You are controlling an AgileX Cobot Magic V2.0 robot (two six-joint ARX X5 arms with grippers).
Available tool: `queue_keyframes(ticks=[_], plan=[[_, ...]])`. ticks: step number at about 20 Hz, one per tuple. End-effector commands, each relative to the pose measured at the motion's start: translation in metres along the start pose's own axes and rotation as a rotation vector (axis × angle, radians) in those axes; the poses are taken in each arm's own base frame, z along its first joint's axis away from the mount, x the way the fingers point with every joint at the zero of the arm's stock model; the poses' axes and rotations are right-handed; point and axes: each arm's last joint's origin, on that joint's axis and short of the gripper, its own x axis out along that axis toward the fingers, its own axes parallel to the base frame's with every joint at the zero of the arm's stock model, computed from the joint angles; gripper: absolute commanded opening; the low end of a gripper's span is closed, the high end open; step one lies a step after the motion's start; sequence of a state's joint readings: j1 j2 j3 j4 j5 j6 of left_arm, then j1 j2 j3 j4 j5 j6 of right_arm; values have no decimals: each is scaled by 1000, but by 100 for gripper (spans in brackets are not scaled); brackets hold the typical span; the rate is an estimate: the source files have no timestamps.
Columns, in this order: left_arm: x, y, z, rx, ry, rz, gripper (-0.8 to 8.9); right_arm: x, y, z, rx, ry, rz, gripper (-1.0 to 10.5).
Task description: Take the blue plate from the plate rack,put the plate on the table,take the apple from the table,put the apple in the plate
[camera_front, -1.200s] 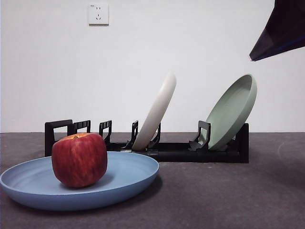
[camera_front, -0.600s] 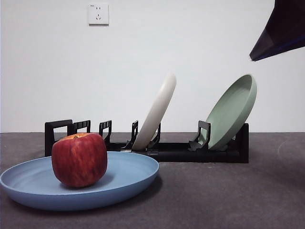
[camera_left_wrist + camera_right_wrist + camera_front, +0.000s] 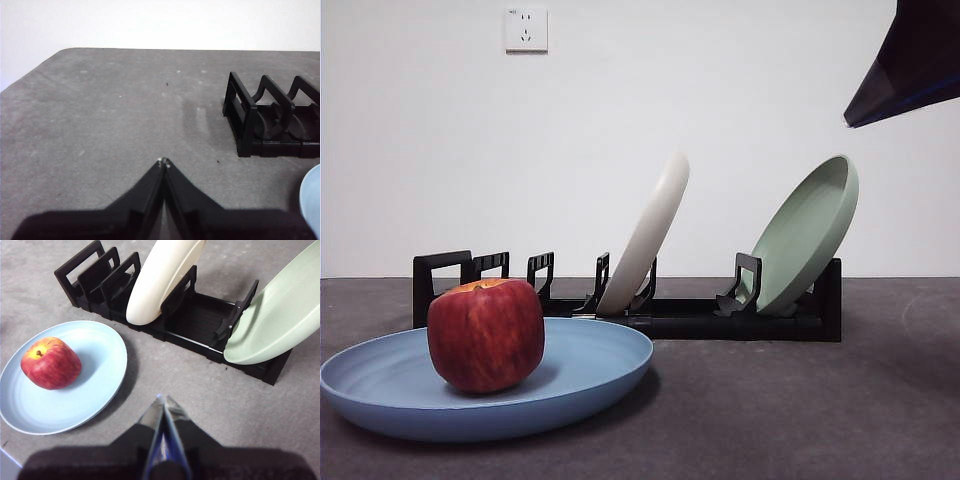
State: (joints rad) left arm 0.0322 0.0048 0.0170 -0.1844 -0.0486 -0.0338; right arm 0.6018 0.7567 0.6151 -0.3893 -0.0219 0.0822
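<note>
The blue plate (image 3: 490, 385) lies flat on the table (image 3: 800, 410) at the front left, in front of the plate rack (image 3: 720, 318). The dark red apple (image 3: 486, 334) sits in the plate, left of its middle. The right wrist view shows the apple (image 3: 50, 363) in the plate (image 3: 75, 395) beside the rack (image 3: 195, 322). My right gripper (image 3: 164, 401) is shut and empty, high above the table; its dark tip (image 3: 910, 65) shows at the top right of the front view. My left gripper (image 3: 163, 161) is shut and empty over bare table near the rack's end (image 3: 250, 125).
A cream-white plate (image 3: 648, 232) and a pale green plate (image 3: 808, 232) lean in the rack. A wall socket (image 3: 526, 29) is on the white wall behind. The plate's edge (image 3: 311, 200) shows in the left wrist view.
</note>
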Motion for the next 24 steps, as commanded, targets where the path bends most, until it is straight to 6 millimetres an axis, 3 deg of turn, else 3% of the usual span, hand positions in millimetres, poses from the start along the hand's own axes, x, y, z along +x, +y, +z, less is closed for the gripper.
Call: queue_keyframes(ticks=[1, 12, 16, 20, 24], plan=[[1, 0, -4, 5, 7, 0, -3, 0, 0, -1, 5, -2, -2, -11], [1, 0, -4, 5, 6, 0, -3, -1, 0, -2, 3, 3, -6, -11], [1, 0, -4, 4, 6, 0, -3, -14, -14, -2, -106, -49, -146, 1], [1, 0, -4, 4, 6, 0, -3, -32, -34, -21, -28, -155, -296, 1], [1, 0, -4, 4, 6, 0, -3, -37, -46, -58, 74, -248, -408, 1]])
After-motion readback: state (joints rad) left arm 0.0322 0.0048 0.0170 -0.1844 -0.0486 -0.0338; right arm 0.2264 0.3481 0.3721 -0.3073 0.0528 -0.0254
